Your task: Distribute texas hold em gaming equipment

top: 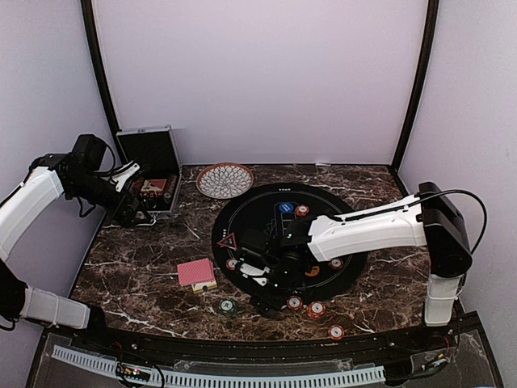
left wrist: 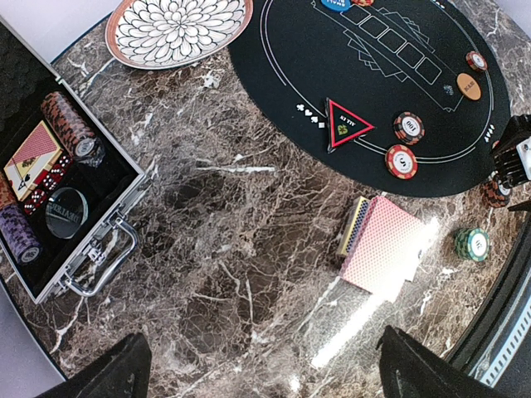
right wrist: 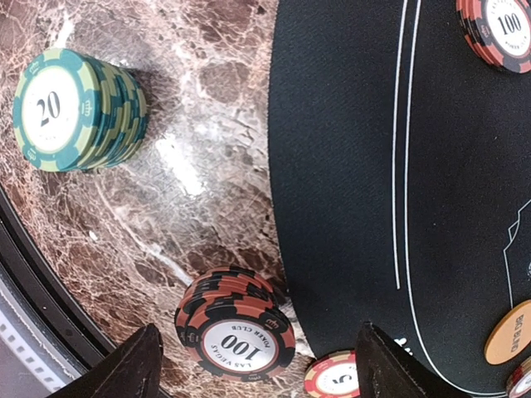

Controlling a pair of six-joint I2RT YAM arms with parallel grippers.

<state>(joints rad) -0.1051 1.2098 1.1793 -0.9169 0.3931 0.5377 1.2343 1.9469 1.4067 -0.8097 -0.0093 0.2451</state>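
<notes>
A leaning stack of red-and-black "100" poker chips (right wrist: 236, 332) rests on the marble just off the black round mat (right wrist: 348, 166). My right gripper (right wrist: 257, 369) is open and straddles it, neither finger touching. A green "20" stack (right wrist: 75, 108) stands further off. A red "5" chip (right wrist: 336, 377), an orange button (right wrist: 510, 332) and another "100" stack (right wrist: 498, 29) lie nearby. The red-backed cards (left wrist: 382, 245), red triangle marker (left wrist: 349, 124) and blue button (top: 285, 208) show too. My left gripper (left wrist: 265, 373) hangs open and empty over bare marble near the case.
The silver-edged black case (left wrist: 91, 240) lies open at the left with chip rolls and cards inside. A patterned round bowl (top: 224, 179) sits at the back of the table. Red chips (top: 316, 309) dot the front edge. The right arm (top: 363, 230) stretches across the mat.
</notes>
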